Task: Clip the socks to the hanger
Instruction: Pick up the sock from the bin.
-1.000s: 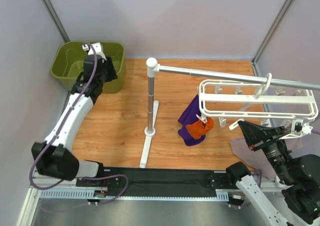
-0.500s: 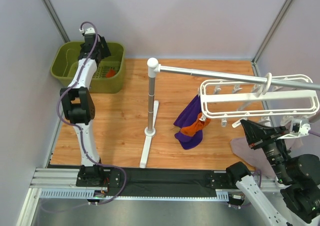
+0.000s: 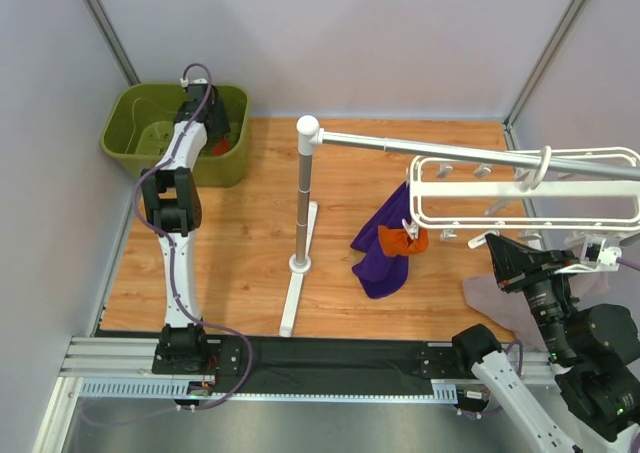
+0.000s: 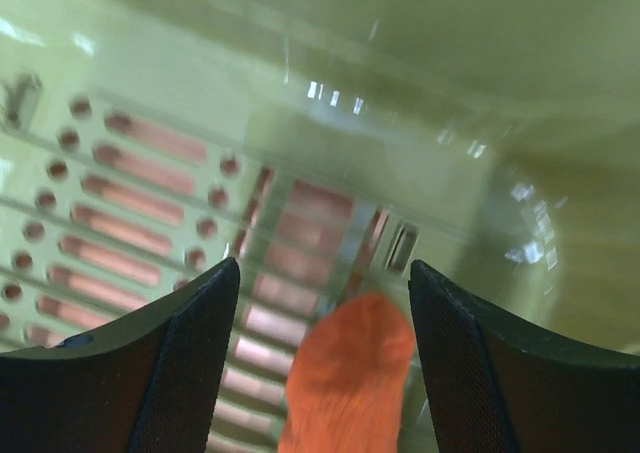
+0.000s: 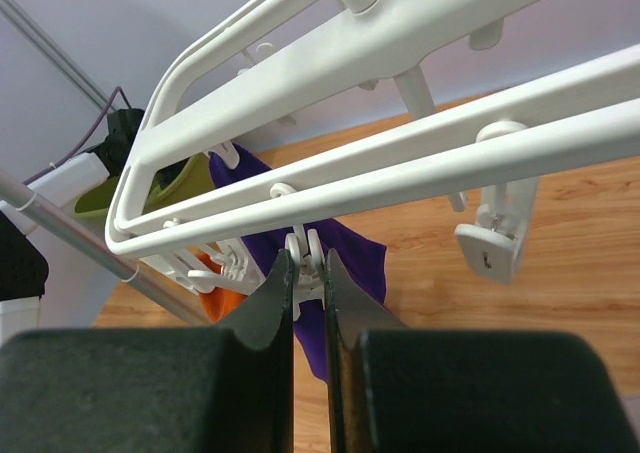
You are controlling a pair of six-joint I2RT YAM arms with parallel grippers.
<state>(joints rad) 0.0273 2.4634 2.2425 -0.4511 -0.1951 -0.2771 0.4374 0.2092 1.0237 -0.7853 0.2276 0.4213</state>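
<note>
Reaching deeper into green basket than second ago, left gripper is hovering wide open, loose sock lying just below, between fingers (no contact yet). Meanwhile hanger is swinging rightward, other sock dangling from it. Under one clip, right gripper is sitting pinched narrow. Risk: fingers snagging slotted floor, or nipping only sock edge and dropping it.

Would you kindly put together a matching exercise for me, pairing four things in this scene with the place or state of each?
Things:
1. left gripper
2. right gripper
3. purple cloth
4. loose sock

Places or states:
A. lies in the green bin
B. hangs from the hanger
C. jaws open
D. closed on a clip

Pairs: 1-C, 2-D, 3-B, 4-A.
</note>
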